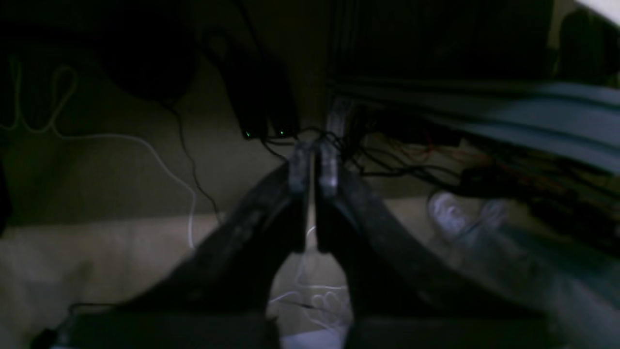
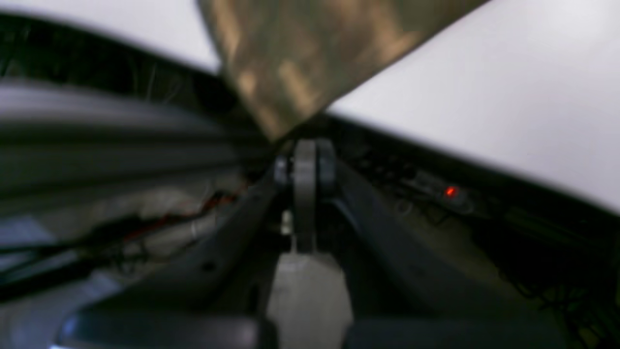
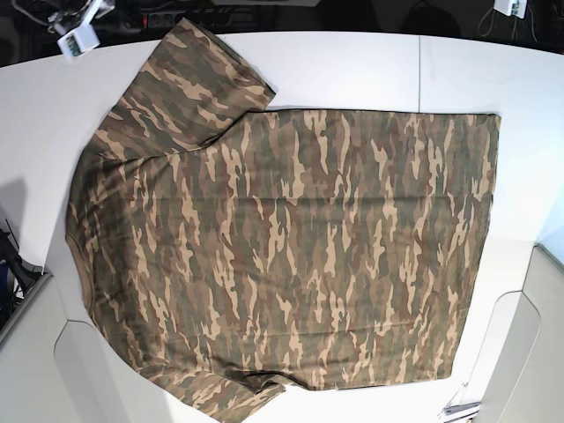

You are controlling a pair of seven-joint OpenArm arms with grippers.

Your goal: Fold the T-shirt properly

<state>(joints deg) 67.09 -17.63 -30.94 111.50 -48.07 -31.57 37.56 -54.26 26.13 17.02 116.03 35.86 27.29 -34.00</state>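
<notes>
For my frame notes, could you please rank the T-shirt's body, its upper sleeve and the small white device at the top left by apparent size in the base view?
1. T-shirt body, by far the largest.
2. Upper sleeve.
3. White device, smallest, though it lies at the frame's edge.

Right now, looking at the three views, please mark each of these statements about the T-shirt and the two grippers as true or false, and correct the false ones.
1. The T-shirt lies spread flat on the white table. True.
2. The T-shirt is already folded in half. False: it is unfolded, with both sleeves out.
3. The left gripper is shut and holds nothing. True.
4. The right gripper is wide open. False: it is shut.
5. The shirt is plain blue. False: it is camouflage in green, brown and tan.
6. In the base view, neither gripper touches the shirt. True.
</notes>
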